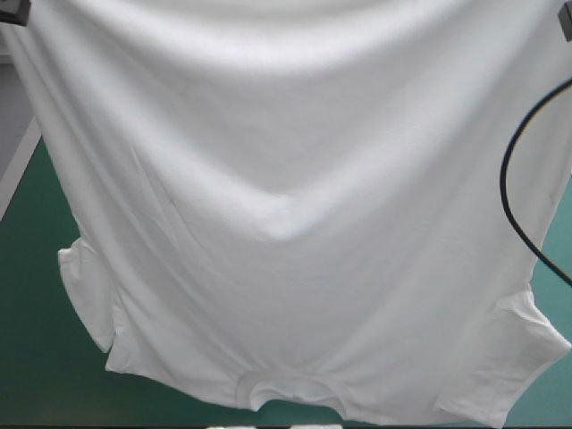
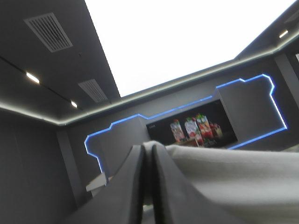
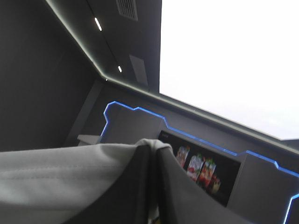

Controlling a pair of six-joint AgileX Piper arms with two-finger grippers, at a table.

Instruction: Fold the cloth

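Note:
The white T-shirt (image 1: 286, 206) hangs lifted high and spread wide, filling most of the high view, its collar (image 1: 295, 391) lowest and a short sleeve at each side. My left gripper (image 2: 148, 148) is raised, shut on the T-shirt, whose cloth (image 2: 233, 172) drapes off to one side of the fingers. My right gripper (image 3: 152, 145) is likewise raised and shut on the T-shirt, the cloth (image 3: 56, 177) stretching away beside it. In the high view both grippers are almost out of the picture at the upper corners.
The teal-green table (image 1: 36, 340) shows only around the hanging shirt, at the left side and lower right corner. Both wrist views look up toward the ceiling.

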